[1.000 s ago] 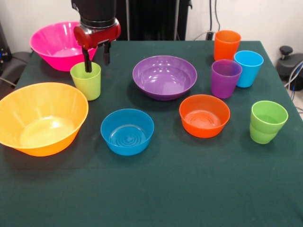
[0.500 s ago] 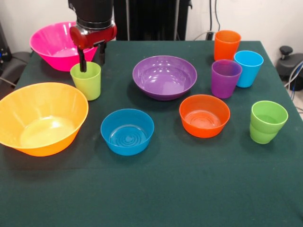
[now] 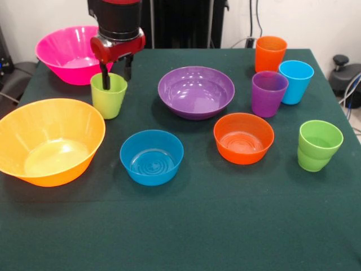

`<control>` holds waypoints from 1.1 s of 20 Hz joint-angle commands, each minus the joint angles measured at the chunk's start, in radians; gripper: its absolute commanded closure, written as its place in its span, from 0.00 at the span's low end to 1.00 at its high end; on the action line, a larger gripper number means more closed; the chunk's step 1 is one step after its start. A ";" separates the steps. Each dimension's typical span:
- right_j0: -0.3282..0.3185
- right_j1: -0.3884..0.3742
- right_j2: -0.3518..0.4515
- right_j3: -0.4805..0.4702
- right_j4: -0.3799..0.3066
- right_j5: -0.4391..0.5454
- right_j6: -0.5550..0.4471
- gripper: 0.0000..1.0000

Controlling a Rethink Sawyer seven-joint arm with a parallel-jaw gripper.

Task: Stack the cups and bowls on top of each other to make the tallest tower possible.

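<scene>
My gripper (image 3: 117, 72) is over the lime-yellow cup (image 3: 109, 97) at the left. Its jaws are apart: one finger (image 3: 105, 79) reaches down inside the cup, the other is outside, beside its far right rim. The cup stands on the table. The wide purple bowl (image 3: 196, 92) sits in the middle, with the small blue bowl (image 3: 152, 157) and the small orange bowl (image 3: 243, 138) in front of it. The pink bowl (image 3: 65, 53) is at the back left and the yellow-orange bowl (image 3: 49, 140) at the front left. Nothing is stacked.
The orange cup (image 3: 270, 53), light blue cup (image 3: 295, 81) and purple cup (image 3: 268, 93) stand close together at the back right. The green cup (image 3: 319, 145) stands alone at the right. The table's right edge is near it.
The gripper moved a little left, then right. The lime-yellow cup has shifted slightly to the right with it. The gap between the fingers looks unchanged.
</scene>
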 commanded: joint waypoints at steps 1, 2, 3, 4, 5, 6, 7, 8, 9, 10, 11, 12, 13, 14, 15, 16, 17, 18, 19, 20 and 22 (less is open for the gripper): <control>0.037 0.132 -0.091 -0.100 -0.070 0.061 -0.180 0.00; 0.039 0.132 -0.093 -0.101 -0.069 0.059 -0.180 0.00; 0.038 0.127 -0.095 -0.099 -0.066 0.056 -0.180 0.00; 0.039 0.124 -0.096 -0.099 -0.064 0.056 -0.180 0.00; 0.038 0.119 -0.096 -0.097 -0.061 0.057 -0.184 0.00; 0.039 0.115 -0.097 -0.096 -0.059 0.057 -0.185 0.00; 0.036 0.110 -0.096 -0.092 -0.055 0.055 -0.188 0.00; 0.035 0.105 -0.095 -0.089 -0.053 0.055 -0.188 0.00; 0.034 0.100 -0.095 -0.086 -0.050 0.055 -0.189 0.00; 0.032 0.095 -0.094 -0.084 -0.048 0.054 -0.189 0.00; 0.029 0.089 -0.093 -0.079 -0.044 0.051 -0.190 0.00; 0.028 0.086 -0.093 -0.077 -0.042 0.050 -0.191 0.00; 0.028 0.081 -0.093 -0.074 -0.045 0.047 -0.191 0.00; 0.029 0.077 -0.093 -0.072 -0.047 0.043 -0.191 0.00; 0.025 0.065 -0.091 -0.063 -0.048 0.035 -0.192 0.00; 0.022 0.060 -0.088 -0.058 -0.046 0.033 -0.195 0.00; 0.016 0.047 -0.080 -0.049 -0.038 0.035 -0.210 0.00; 0.008 0.038 -0.073 -0.042 -0.028 0.037 -0.221 0.00; -0.007 0.023 -0.057 -0.029 -0.007 0.043 -0.247 0.00; -0.017 0.012 -0.047 -0.021 0.006 0.048 -0.263 0.00; -0.044 -0.014 -0.021 -0.002 0.036 0.051 -0.299 0.00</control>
